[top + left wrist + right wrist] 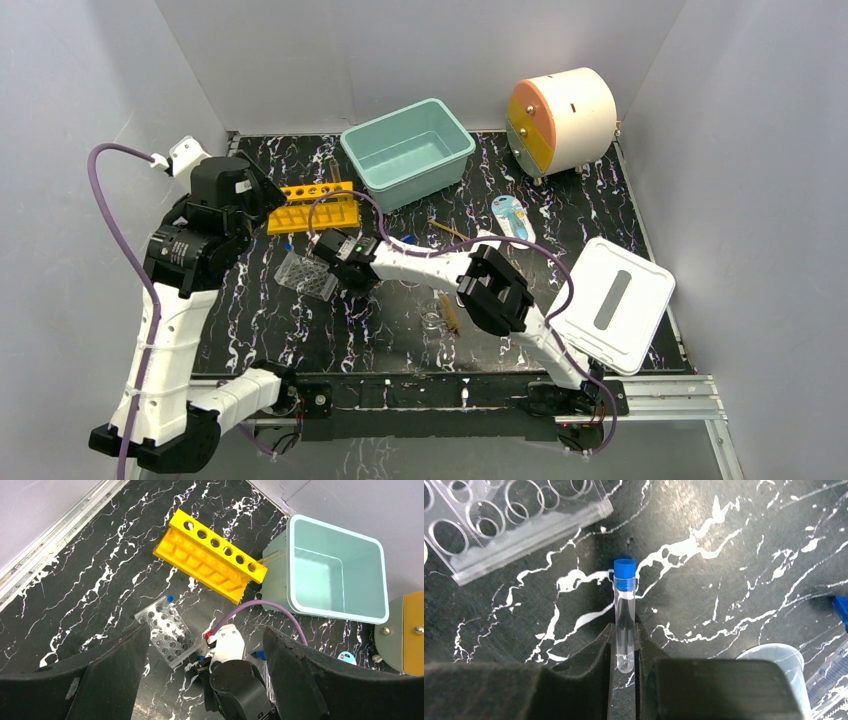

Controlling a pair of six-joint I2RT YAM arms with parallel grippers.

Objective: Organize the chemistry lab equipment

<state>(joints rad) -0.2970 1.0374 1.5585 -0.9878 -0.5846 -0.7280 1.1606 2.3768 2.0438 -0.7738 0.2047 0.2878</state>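
Jaws of the left gripper point(205, 632) stand wide and empty near the yellow rack point(210, 555), toward the table's point(749, 555) back-left corner. Mid-table, beside the clear rack point(509, 515), the right gripper point(625, 650) pinches a blue-capped tube point(625, 610). The grasp looks made; next comes lifting, upending and seating it in a hole.

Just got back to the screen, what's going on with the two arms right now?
The right gripper has its fingers closed around a clear blue-capped tube, just beside the clear tube rack. Whether the tube is off the black marbled table yet isn't clear. The left gripper hangs open above the scene, holding nothing. Below it, the yellow rack sits next to the teal bin, which looks empty.
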